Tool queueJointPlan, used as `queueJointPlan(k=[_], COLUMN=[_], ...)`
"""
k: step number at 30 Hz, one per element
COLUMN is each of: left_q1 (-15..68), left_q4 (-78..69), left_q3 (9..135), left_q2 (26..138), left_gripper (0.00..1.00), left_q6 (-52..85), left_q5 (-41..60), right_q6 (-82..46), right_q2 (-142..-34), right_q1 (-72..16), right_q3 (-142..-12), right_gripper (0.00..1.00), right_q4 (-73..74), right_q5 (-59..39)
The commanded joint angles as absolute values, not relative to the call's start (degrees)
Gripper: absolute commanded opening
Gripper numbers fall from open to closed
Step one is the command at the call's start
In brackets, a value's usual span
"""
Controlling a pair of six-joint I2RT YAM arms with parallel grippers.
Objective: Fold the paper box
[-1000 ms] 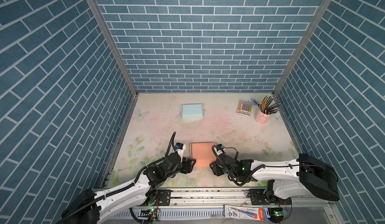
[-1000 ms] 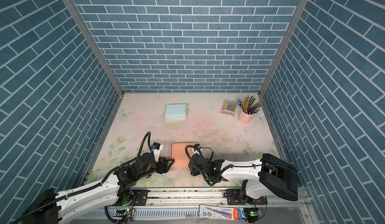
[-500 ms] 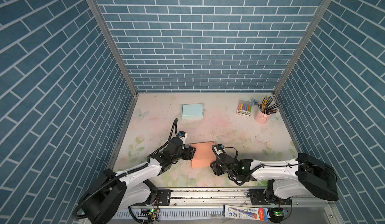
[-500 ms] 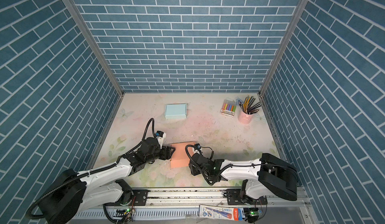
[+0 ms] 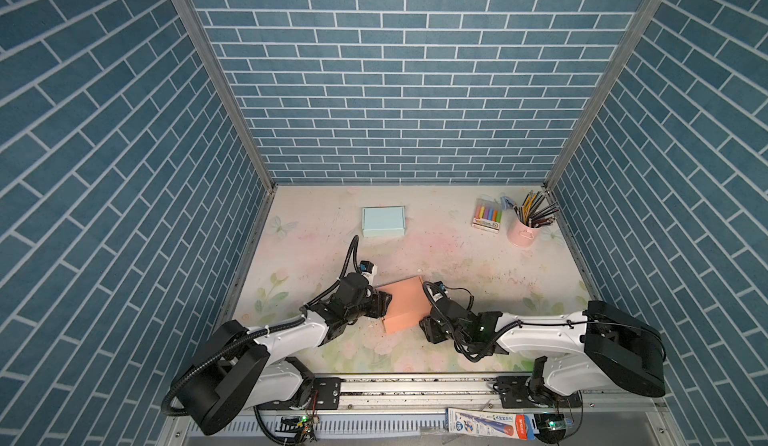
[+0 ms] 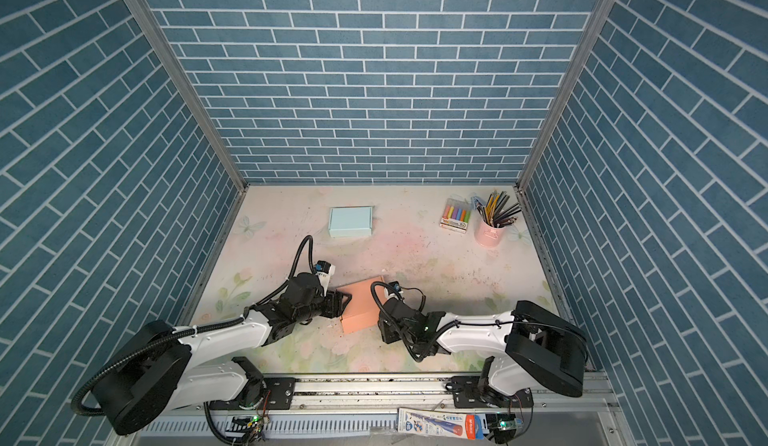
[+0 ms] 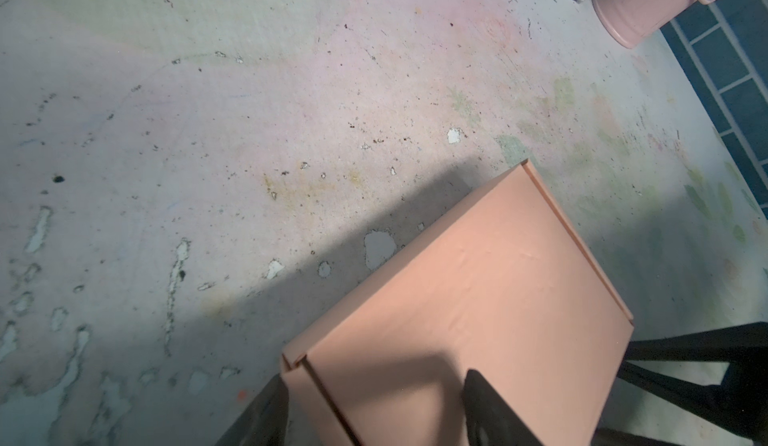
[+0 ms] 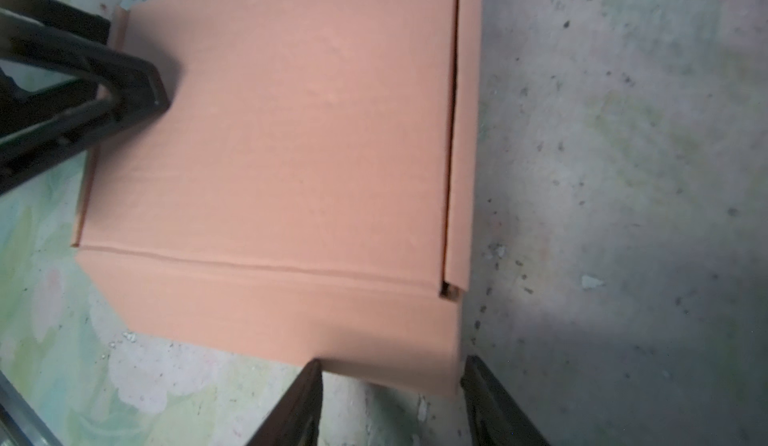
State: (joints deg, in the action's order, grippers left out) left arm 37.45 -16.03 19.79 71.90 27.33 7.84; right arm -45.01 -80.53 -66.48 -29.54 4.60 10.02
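My right gripper [image 8: 392,363] sits half open at the near corner of the peach box [image 5: 405,305], between my arms. My left gripper [image 7: 374,377] is wide around its side. Holding it? I cannot tell. A hard squeeze could squash it.

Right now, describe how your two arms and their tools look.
The left arm and right arm have glossy white shells and bulky black joint housings. The left tool and right tool are black and tapered. Black cables loop over each wrist; a ribbed black hose runs along the left arm.
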Motion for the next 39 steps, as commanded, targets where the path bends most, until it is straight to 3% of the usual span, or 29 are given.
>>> queueJointPlan(k=[1, 24, 32, 39], left_q1=[37.2, 37.0, 32.0, 28.2], left_q4=[-16.3, -14.0, -10.5, -14.1], left_q3=[18.8, 17.0, 17.8, 20.7], left_q2=[72.9, 68.2, 63.0, 66.0], left_gripper=[0.66, 0.63, 0.67, 0.69], left_q6=[26.2, 27.2, 26.7, 26.4], left_q5=[8.3, 10.3, 12.6, 15.5], right_q6=[-43.5, -38.4, -39.0, -39.5], right_q2=[-81.2, -84.6, -81.2, -78.0], right_q1=[-65.4, -59.7, -58.8, -58.8], right_q3=[-30.8, -34.0, -31.7, -29.7], right_gripper=[0.56, 0.55, 0.55, 0.54], right_q4=[5.1, 5.0, 4.5, 3.4], right_q5=[9.9, 8.7, 9.2, 9.7])
